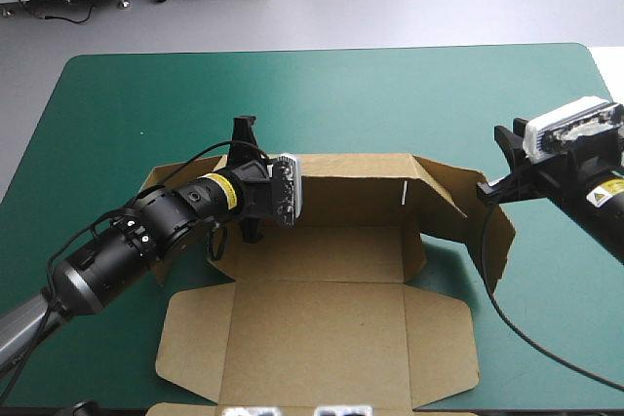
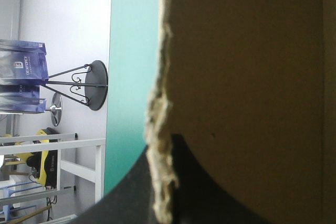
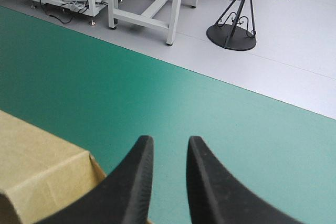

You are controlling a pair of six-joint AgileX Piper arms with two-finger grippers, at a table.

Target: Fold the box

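A: So, where does the box lie?

B: In the high view, the brown box [image 1: 322,280] sits at the centre and lower middle of the frame, on the bench [image 1: 146,94] with its teal-green cover. Its back wall [image 1: 351,187] stands raised. Its lid [image 1: 322,338] lies flat toward the bottom edge of the frame.

A: And the left end effector?

B: The left end effector [image 2: 164,153] is at the box's left rear corner, left of centre in the high view. Its wrist view shows the black fingers [image 2: 126,198] all but together, clamped on a ragged edge of brown board.

A: What about the right side?

B: The right end effector [image 3: 167,145] hovers at the right of the high frame, just beside the box's raised right side flap [image 1: 495,231]. Its black fingers stand slightly apart with nothing between them. Only the cover shows ahead of them, and a corner of the box sits beside them.
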